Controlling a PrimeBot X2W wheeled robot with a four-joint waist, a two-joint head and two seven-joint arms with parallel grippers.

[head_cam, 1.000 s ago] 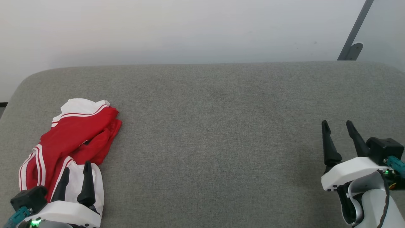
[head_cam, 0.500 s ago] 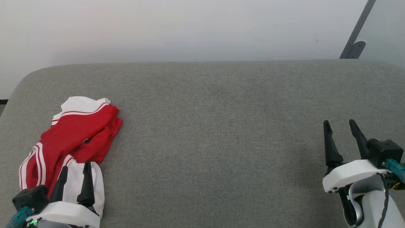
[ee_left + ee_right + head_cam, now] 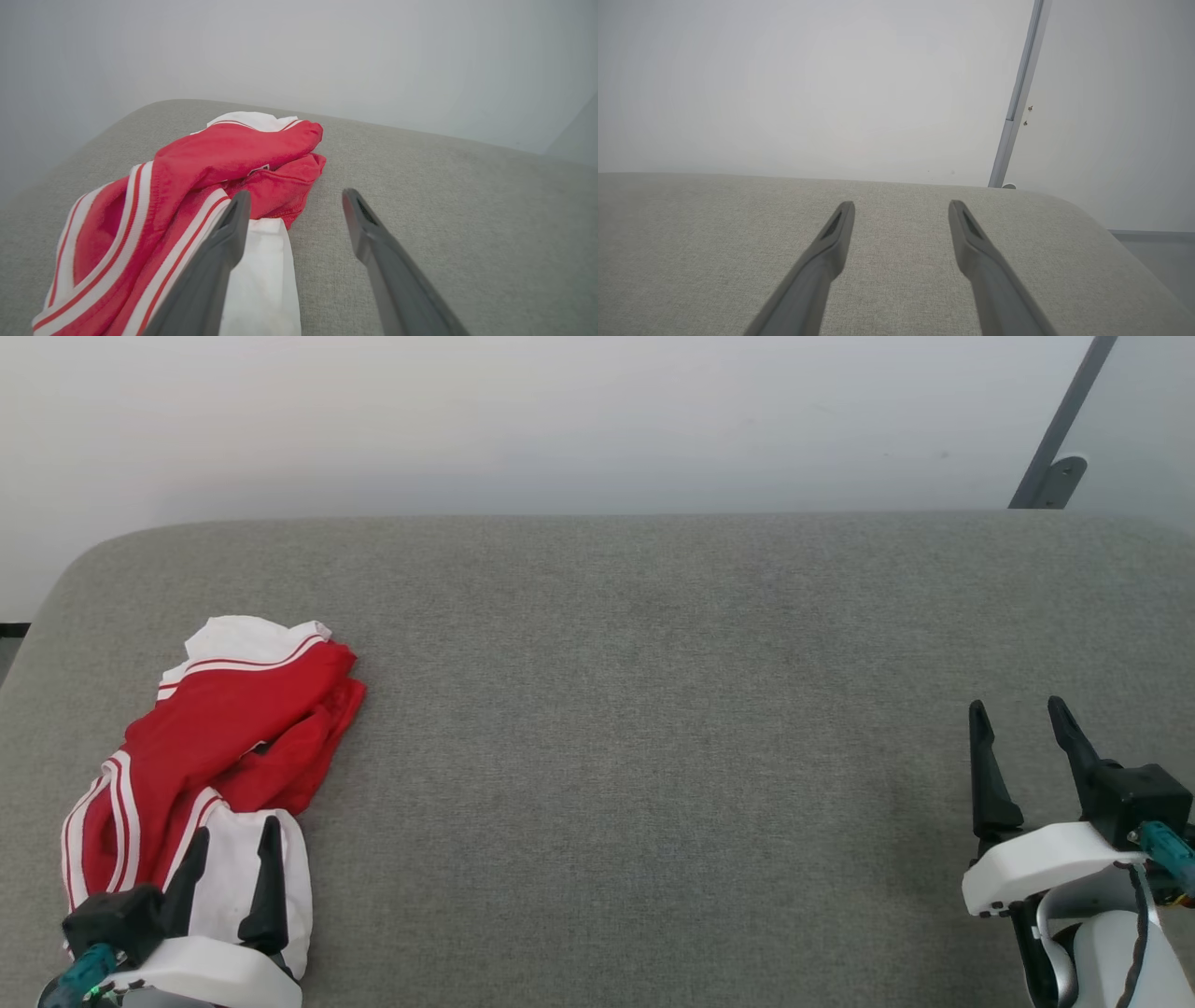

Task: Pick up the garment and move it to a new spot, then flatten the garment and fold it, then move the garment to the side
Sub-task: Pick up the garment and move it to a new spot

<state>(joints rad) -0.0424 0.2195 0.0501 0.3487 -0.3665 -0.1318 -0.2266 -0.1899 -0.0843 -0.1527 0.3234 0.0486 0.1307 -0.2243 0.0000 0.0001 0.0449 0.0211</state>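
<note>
Head view: the garment [image 3: 219,728] is seen lying crumpled on the grey fabric surface [image 3: 653,709], close to its left edge and nearer the front left corner than the far one. The red body is bunched into folds. A white part with red-and-white striped trim is turned toward the far edge, and another white part lies at the end nearest the front edge.

The left gripper [image 3: 236,829] is placed at the front left corner with its two dark fingers spread apart, their tips over the near white part of the garment. Whether the cloth is touched cannot be told. In the left wrist view the garment [image 3: 224,154] is shown ahead and to the left. One finger [image 3: 219,261] is set across the striped trim and the white cloth. The other finger [image 3: 383,261] is held over bare grey fabric just beside the garment's edge. White cloth and bare surface are seen in the gap between them.

The right gripper [image 3: 1017,706] is held near the right edge, toward the front right corner, well apart from the garment. Its fingers are likewise spread, and in the right wrist view bare grey fabric is seen between them. A pale wall [image 3: 560,420] is seen beyond the far edge, and a slanted grey metal bar [image 3: 1074,401] stands by the far right corner.
</note>
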